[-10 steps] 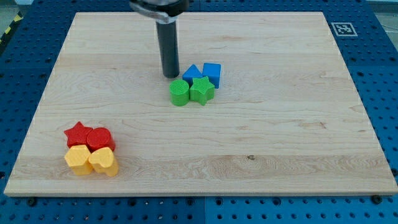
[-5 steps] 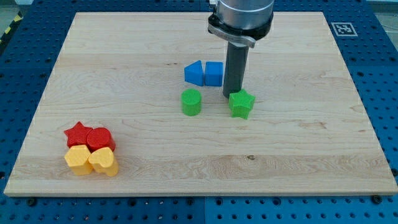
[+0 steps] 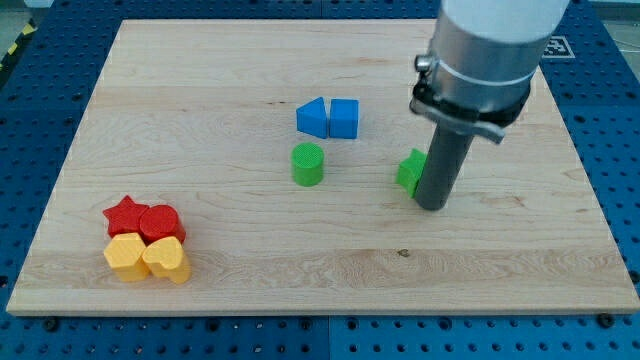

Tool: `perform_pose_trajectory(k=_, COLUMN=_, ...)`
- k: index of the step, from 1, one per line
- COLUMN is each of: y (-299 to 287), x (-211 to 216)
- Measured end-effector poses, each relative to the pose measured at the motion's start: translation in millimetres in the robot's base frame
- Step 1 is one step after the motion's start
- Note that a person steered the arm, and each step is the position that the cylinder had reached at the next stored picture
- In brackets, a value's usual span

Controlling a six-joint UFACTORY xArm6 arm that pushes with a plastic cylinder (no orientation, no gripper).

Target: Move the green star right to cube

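Note:
The green star (image 3: 409, 171) lies right of the board's middle, partly hidden behind my rod. My tip (image 3: 431, 206) rests on the board just below and right of the star, touching or nearly touching it. The blue cube (image 3: 344, 118) sits above and to the left of the star, with a clear gap between them. A blue triangular block (image 3: 312, 117) touches the cube's left side. A green cylinder (image 3: 308, 164) stands below the blue pair.
A red star (image 3: 125, 214), a red block (image 3: 160, 222), a yellow block (image 3: 126, 257) and a yellow heart-like block (image 3: 166, 258) cluster at the lower left. The wooden board (image 3: 200, 80) has a marker tag (image 3: 550, 45) at its top right corner.
The green star was pushed out of the cluster and to the right, away from the cube. My tip moved from left of the blue blocks to the star's lower right.

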State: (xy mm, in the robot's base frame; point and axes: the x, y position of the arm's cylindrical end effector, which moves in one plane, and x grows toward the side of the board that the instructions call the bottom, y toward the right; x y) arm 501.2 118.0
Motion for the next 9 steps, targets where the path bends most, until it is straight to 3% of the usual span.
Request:
perform_pose_trajectory(k=1, y=0, x=-29)
perform_pose_trajectory(k=3, y=-7, x=27)
perform_pose_trajectory(k=6, y=-7, x=-64)
perform_pose_trajectory(k=8, y=16, x=-75)
perform_pose_trajectory(k=9, y=54, x=-77)
